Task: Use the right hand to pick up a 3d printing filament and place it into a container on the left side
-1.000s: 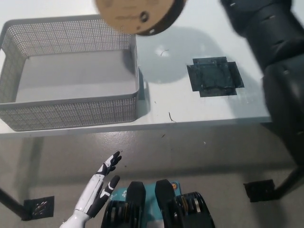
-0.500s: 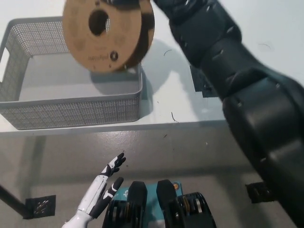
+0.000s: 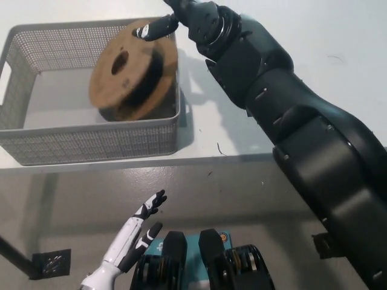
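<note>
filament spool: we see it tilted inside the grey mesh basket, at the basket's right end, just below and left of our right robot hand; its brown cardboard flange faces us, a little blurred.
right robot hand: black, at the spool's upper rim, fingers touching the flange; we cannot tell whether it grips or has let go.
basket: on the white desk, left of the right arm.
left robot hand: white, resting low beneath the desk edge, fingers apart, holding nothing.

Steep head view over table
</note>
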